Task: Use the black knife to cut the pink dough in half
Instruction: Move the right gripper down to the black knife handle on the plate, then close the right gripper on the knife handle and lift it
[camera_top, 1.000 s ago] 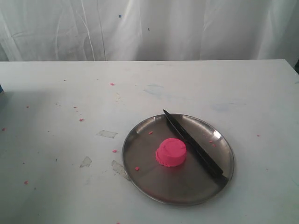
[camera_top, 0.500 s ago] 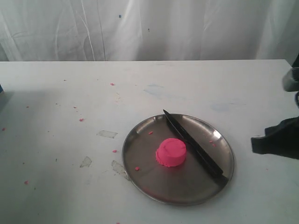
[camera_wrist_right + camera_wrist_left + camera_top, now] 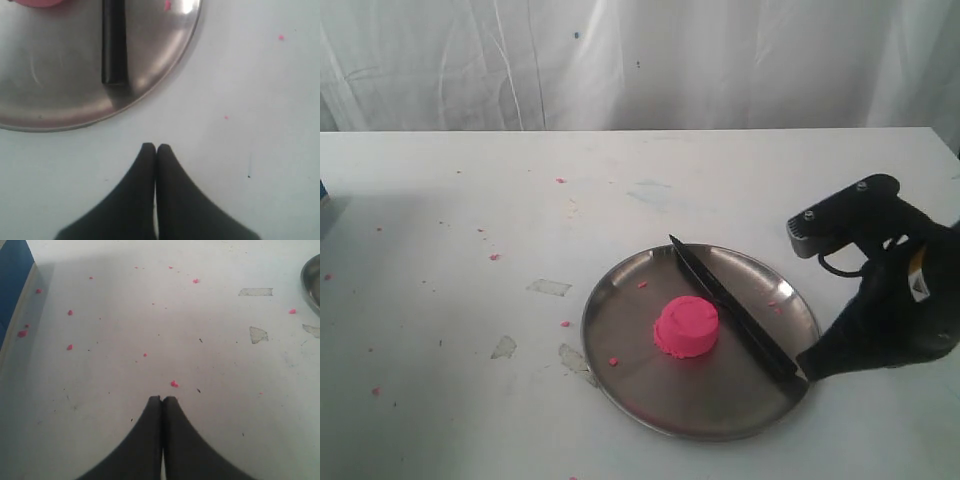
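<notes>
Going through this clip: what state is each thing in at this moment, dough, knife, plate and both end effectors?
pink dough: whole, uncut, on the plate.
black knife: lying flat across the plate, beside the dough, ungrasped.
steel plate: upright on the table, pink crumbs inside.
right end effector: shut, empty, above the table next to the knife handle.
left end effector: shut, empty, over bare table.

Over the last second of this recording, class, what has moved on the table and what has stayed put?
The right arm has come in from the right edge of the exterior view, bringing the right gripper close to the handle end of the black knife. Its fingers are shut and hold nothing. The knife, the pink dough and the steel plate have not shifted, and the dough is uncut. The left gripper is shut over bare table.
</notes>
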Tool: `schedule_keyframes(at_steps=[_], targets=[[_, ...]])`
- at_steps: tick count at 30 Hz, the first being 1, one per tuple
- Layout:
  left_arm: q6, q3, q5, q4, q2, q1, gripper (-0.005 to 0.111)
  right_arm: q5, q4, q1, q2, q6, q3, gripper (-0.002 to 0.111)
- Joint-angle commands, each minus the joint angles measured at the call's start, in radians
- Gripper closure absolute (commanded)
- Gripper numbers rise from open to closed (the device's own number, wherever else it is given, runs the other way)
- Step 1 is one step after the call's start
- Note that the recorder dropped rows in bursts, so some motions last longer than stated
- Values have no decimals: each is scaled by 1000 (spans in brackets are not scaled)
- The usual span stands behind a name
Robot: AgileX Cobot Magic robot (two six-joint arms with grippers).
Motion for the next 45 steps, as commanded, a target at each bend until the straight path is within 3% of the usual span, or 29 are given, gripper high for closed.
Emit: schedule_keyframes(at_steps=[1,11,18,21,27,33,45], targets=[[1,4,-1,-6,-4,-6,107,119,-23,8,127,-121,-131,108],[1,4,-1,-6,-4,-6,107,-106,13,8,326,-129,-205,106],[1,4,-1,-6,-4,-6,107,-118,11,8,374,-123,-211,69],[1,4,-1,-6,-4,-6,107,-150,7,-4,390,-101,-211,62],[1,4,-1,-6,-4,-6,107,-173,38,-45,403,-47,-211,62],[1,4,-1,-6,-4,-6,107,-186,302,-61,472,-304,-211,62],[1,4,-1,-6,-4,-6,107,-221,221,-61,528,-266,-211,62]])
